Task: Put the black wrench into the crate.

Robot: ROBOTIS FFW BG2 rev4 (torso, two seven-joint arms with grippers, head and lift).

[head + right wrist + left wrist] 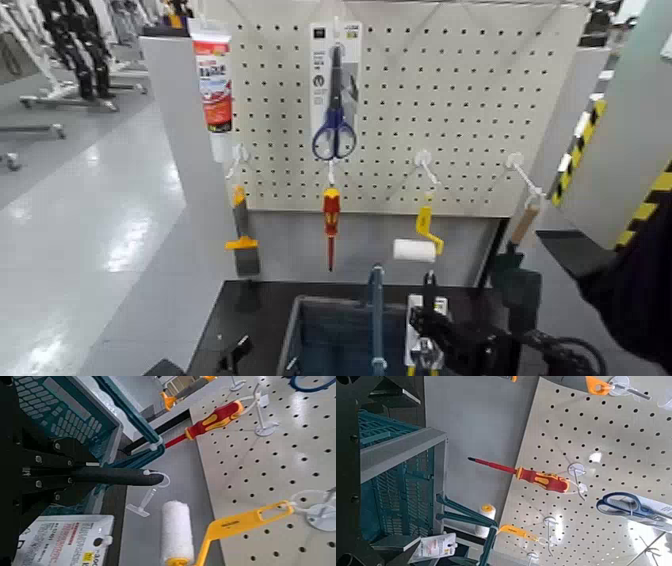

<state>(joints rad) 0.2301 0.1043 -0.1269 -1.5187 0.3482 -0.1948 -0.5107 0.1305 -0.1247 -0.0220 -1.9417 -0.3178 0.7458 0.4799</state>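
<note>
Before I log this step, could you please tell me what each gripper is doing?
Left gripper: open, holding nothing.
Right gripper: closed, holding the black wrench.

Head camera faces the beige perforated metal pegboard (400, 110) from farthest back.
Both wrist cameras look from closer beside it, sharing the red-and-yellow plastic-handled screwdriver (544, 479).
</note>
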